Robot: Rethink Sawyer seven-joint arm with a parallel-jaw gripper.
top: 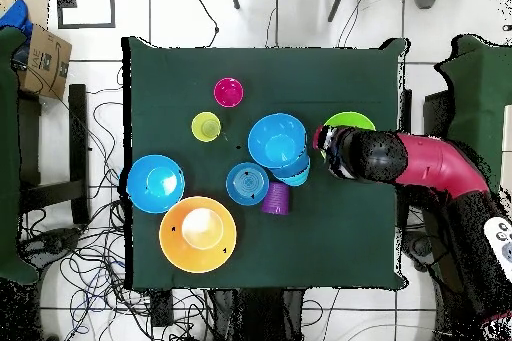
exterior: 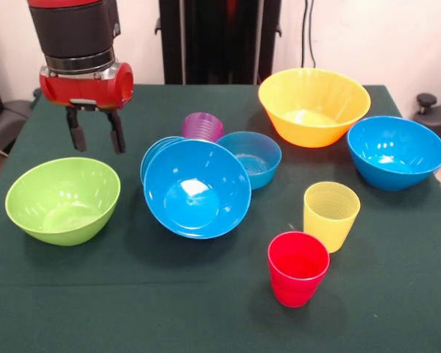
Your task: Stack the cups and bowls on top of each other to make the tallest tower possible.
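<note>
Hand (exterior: pixel 96 131) hovers empty, fingers spread, above the green bowl's (exterior: pixel 63 200) far rim; the tilted blue bowls (exterior: pixel 196 188) lean mid-table. I'd lower 1 finger inside that rim, pinch squarely, lift level

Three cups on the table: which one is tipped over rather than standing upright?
The purple cup, lying on its side behind the tilted blue bowl. The yellow cup and red cup both stand upright with mouths up, at the table's front.
</note>
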